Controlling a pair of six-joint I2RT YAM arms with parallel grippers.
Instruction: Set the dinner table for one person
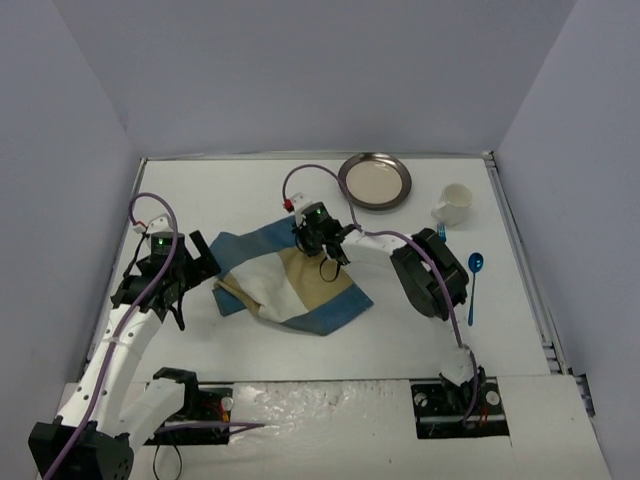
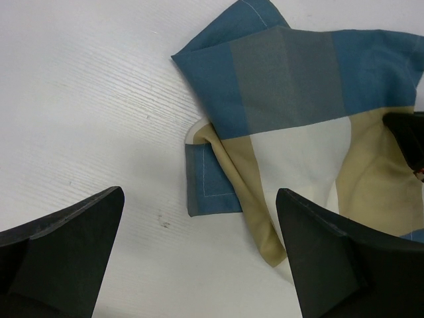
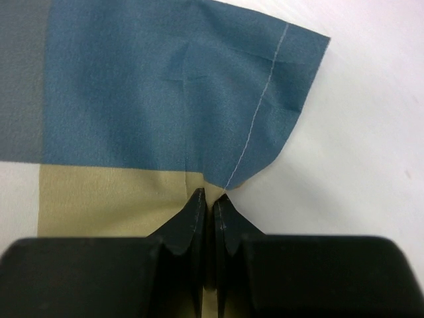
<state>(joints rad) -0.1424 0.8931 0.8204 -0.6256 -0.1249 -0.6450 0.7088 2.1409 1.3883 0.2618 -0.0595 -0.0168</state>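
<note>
The right gripper (image 1: pixel 330 252) is clamped on the far edge of the mat (image 1: pixel 290 285) at mid-table, its arm reaching in from the near-right corner with the elbow bent. The left gripper (image 1: pixel 195 262) hangs spread by the mat's left corner. The table (image 1: pixel 230 190), matte white and metal-rimmed, lies square to the arms, and the crumpled mat slants from far-left to near-right.

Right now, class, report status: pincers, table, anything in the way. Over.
Right pincer shut on placemat edge. Left pincer open at crumpled placemat's left edge. Table unset: plate, cup, spoon right side.
</note>
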